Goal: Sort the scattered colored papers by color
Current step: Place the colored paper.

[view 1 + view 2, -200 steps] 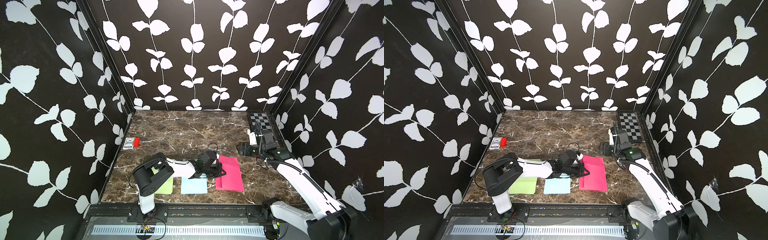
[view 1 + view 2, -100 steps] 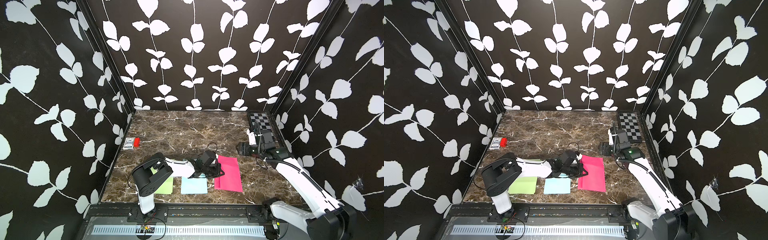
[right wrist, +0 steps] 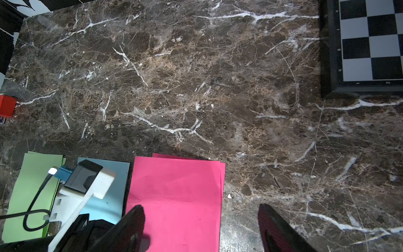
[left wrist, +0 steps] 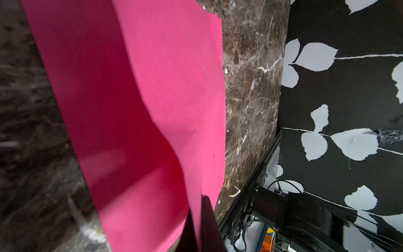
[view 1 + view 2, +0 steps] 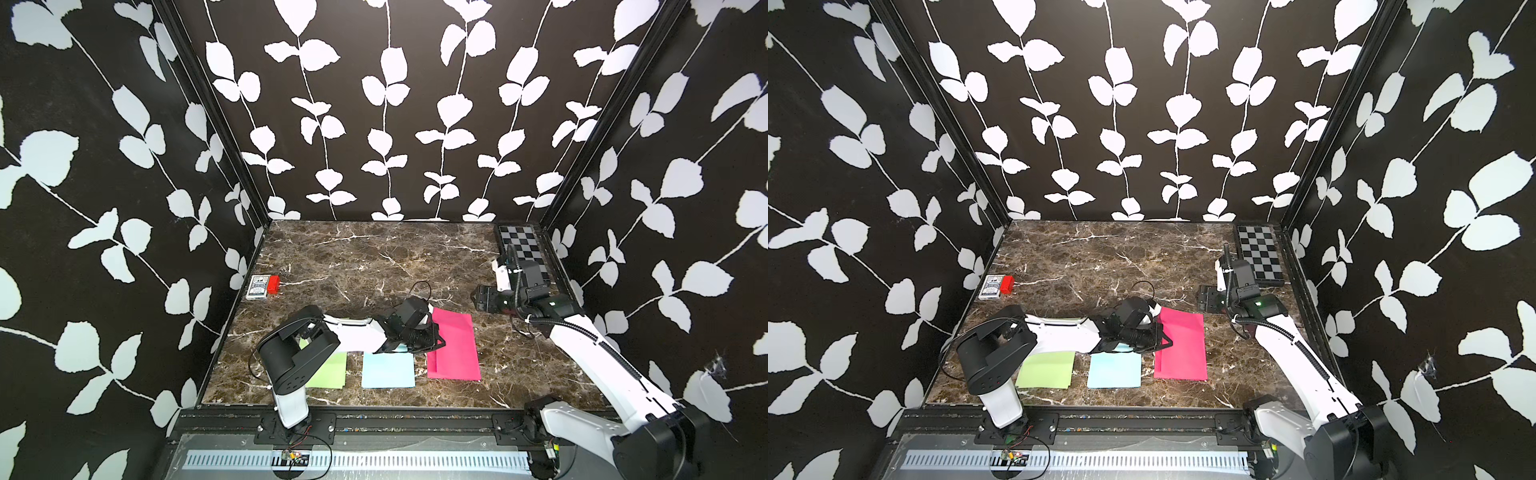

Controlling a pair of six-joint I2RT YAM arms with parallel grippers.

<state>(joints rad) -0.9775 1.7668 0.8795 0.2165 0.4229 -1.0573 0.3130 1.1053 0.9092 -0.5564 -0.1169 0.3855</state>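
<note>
In both top views you see a brown marble bench (image 5: 353, 257) veined in white, boxed in by black walls (image 5: 415, 25) printed with white leaves and stems. Three groups of paper lie in a row near the front edge, apart from one another: green papers (image 5: 332, 372), blue paper (image 5: 388, 370) and pink papers (image 5: 457, 349). Your left claw (image 5: 434, 343) sits low at the pink papers' edge, on the side nearest the blue paper. Your right claw (image 5: 478, 297) hovers behind the pink papers, near a checkerboard (image 5: 521, 245) in the far right corner. A card box (image 5: 257, 286) lies by the left wall with a red block (image 5: 273, 284) touching it. The box's print is too small to read.

In the left wrist view, your left claw (image 4: 197, 229) is pinched tight on the edge of a pink sheet (image 4: 130, 109). The sheet curls up off another pink one lying flat on the marble. Leaf-patterned wall, the bench's front rail and a black part of an arm fill the rest.

In the right wrist view, the right claw's (image 3: 202, 227) two dark fingers (image 3: 133, 229) stand far apart with nothing between them, above the pink papers (image 3: 174, 192) and bare marble. The green papers (image 3: 28, 185) show a second sheet's edge peeking out. The checkerboard's (image 3: 370, 43) black border carries small pale digits. You can read 1 and 2 along one side; those on the adjoining side are less clear.
</note>
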